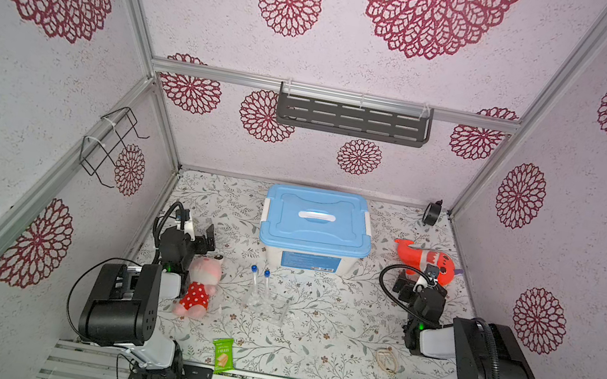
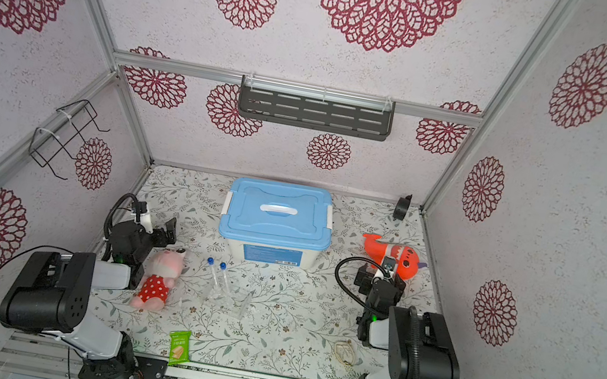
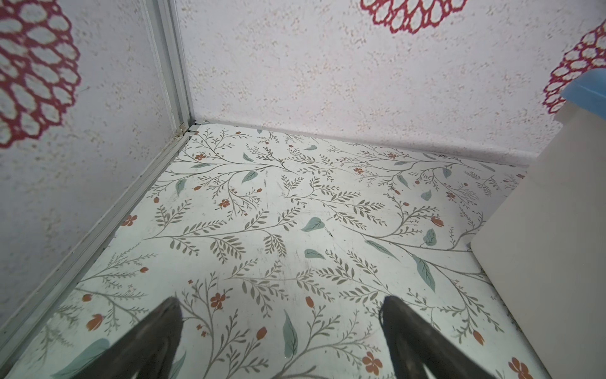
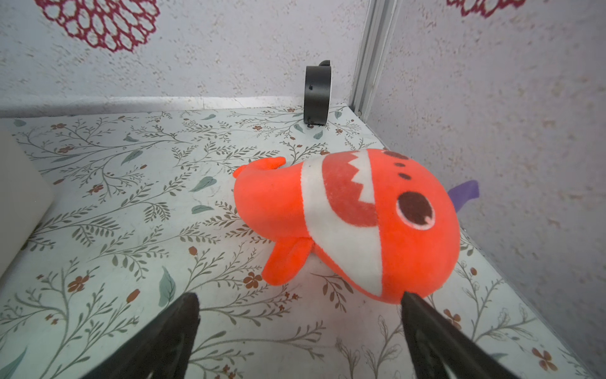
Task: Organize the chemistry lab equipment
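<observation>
Two clear tubes with blue caps (image 1: 255, 280) (image 2: 213, 272) lie side by side on the flowered table, in front of the box in both top views. Clear glassware (image 1: 275, 305) (image 2: 236, 300) sits just beside them, hard to make out. My left gripper (image 1: 200, 238) (image 3: 282, 305) hovers open over bare table at the left, behind the pink plush toy (image 1: 198, 286). My right gripper (image 1: 409, 283) (image 4: 300, 302) is open at the right, one fingertip (image 4: 413, 303) at the edge of the orange plush toy (image 4: 347, 220). Neither holds anything.
A white box with a closed blue lid (image 1: 317, 218) stands at the back middle. A green snack packet (image 1: 223, 355) lies at the front edge, a pale loop (image 1: 388, 359) at the front right. A black round object (image 4: 317, 92) stands in the back right corner.
</observation>
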`<action>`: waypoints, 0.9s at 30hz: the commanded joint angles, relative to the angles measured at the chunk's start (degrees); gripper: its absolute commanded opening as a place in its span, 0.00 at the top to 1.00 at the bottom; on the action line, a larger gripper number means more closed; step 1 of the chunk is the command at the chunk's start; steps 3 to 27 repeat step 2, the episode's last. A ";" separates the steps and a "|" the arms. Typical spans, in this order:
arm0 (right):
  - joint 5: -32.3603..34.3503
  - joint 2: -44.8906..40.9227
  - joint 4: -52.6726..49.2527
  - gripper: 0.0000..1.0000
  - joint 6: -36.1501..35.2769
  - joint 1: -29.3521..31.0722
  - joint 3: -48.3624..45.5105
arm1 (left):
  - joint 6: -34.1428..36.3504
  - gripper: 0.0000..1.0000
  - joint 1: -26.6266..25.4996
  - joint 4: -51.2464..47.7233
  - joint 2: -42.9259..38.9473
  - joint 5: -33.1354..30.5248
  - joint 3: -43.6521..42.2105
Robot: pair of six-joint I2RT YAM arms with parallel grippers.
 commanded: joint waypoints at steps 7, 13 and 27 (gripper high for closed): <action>-0.35 -0.88 2.70 0.01 0.31 -0.09 0.52 | 1.56 0.02 -0.10 0.85 -0.59 -0.31 0.11; -0.35 -0.88 2.70 0.01 0.31 -0.09 0.52 | 1.56 0.02 -0.10 0.85 -0.59 -0.31 0.11; -0.35 -0.88 2.70 0.01 0.31 -0.09 0.52 | 1.56 0.02 -0.10 0.85 -0.59 -0.31 0.11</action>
